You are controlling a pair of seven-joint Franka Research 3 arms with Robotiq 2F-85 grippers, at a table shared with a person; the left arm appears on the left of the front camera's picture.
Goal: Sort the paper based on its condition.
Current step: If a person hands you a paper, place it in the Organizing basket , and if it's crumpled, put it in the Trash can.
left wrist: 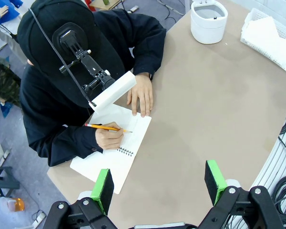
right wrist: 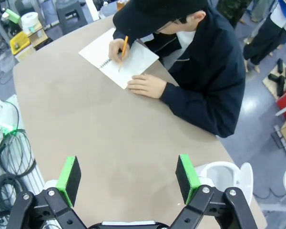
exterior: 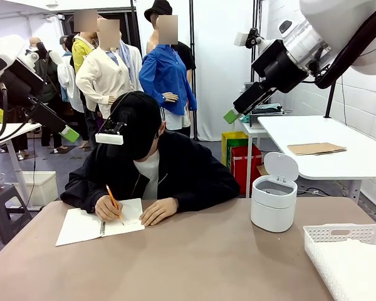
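A person at the far side writes with an orange pencil (exterior: 113, 202) on a page of an open spiral notebook (exterior: 81, 227) (left wrist: 115, 162) (right wrist: 133, 62). The other hand (exterior: 158, 211) rests on the notebook's right edge. Loose sheets of the paper are out of view on the table. My left gripper (left wrist: 159, 183) (exterior: 69, 133) hangs open high over the near left side with nothing in it. My right gripper (right wrist: 128, 174) (exterior: 232, 116) is open and empty too, raised above the right side.
A small white bin (exterior: 274, 200) (left wrist: 209, 21) with its lid up stands right of the person. A white lattice basket (exterior: 348, 235) (left wrist: 250, 24) sits at the near right corner with something white and flat inside. The brown table (exterior: 194, 263) is bare between them.
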